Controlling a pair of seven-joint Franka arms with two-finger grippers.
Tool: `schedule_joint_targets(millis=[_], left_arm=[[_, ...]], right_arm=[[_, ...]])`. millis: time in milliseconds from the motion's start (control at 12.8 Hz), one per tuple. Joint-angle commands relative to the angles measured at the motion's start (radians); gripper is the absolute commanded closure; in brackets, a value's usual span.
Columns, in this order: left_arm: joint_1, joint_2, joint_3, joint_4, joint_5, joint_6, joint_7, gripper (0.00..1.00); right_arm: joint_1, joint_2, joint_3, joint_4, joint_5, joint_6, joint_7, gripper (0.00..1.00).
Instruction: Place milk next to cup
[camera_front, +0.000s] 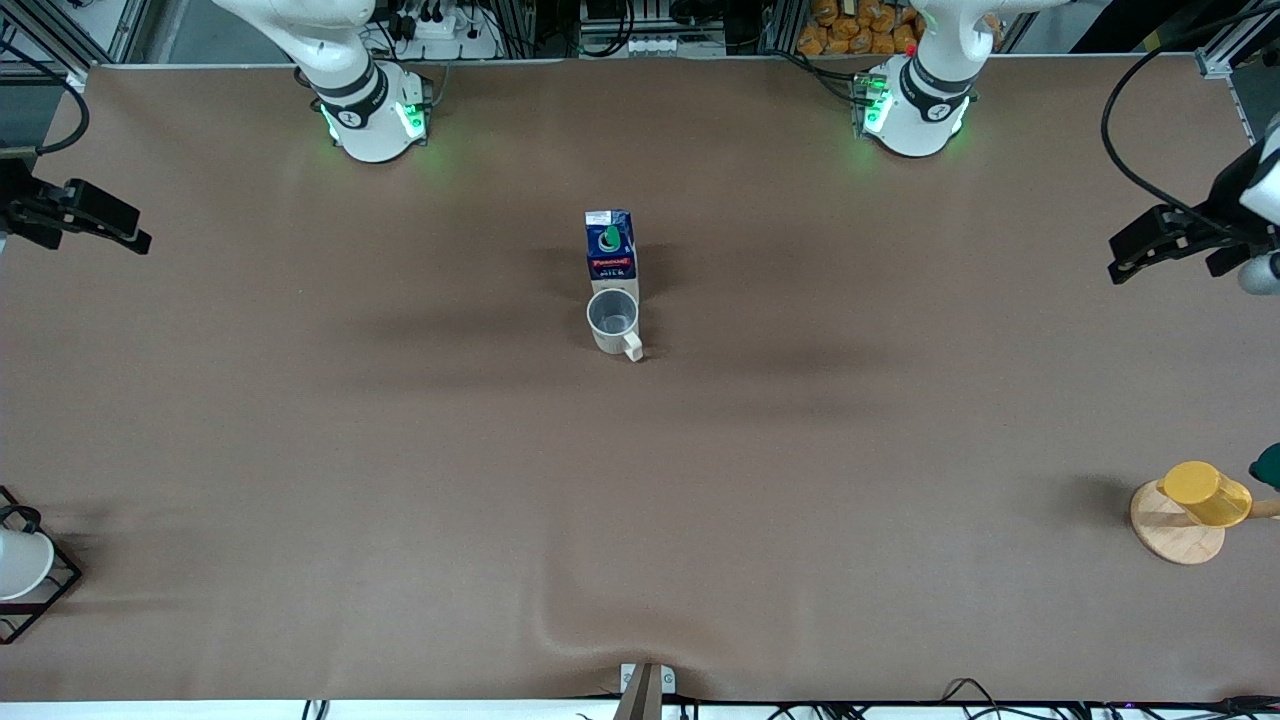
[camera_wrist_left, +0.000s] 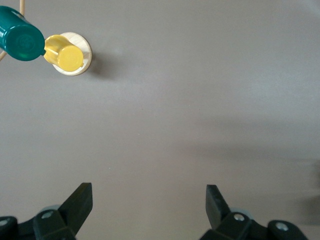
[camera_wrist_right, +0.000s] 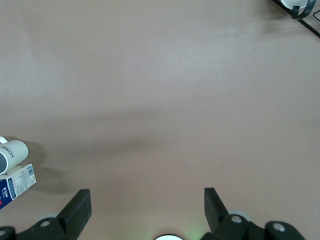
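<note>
Milk (camera_front: 611, 245) upright at frame ctr, touching or just beside cup (camera_front: 614, 322) w/ cup lower in frame; left gripper (camera_front: 1150, 243) at mid-right edge & right gripper (camera_front: 105, 222) at mid-left edge both empty, fingers wide; risk: any re-approach nudging carton over onto mug
</note>
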Motion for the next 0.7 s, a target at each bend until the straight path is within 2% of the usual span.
schedule_joint_targets(millis=[0, 623], left_arm=[[0.001, -0.037, 0.014, -0.036, -0.028, -0.006, 0.035, 0.0], [-0.004, -0.048, 0.02, -0.047, -0.038, -0.025, 0.034, 0.0]], right_arm=[[0.001, -0.006, -0.006, 0.006, 0.036, -0.001, 0.017, 0.0], [0.001, -0.011, -0.007, 0.006, 0.036, 0.024, 0.014, 0.0]])
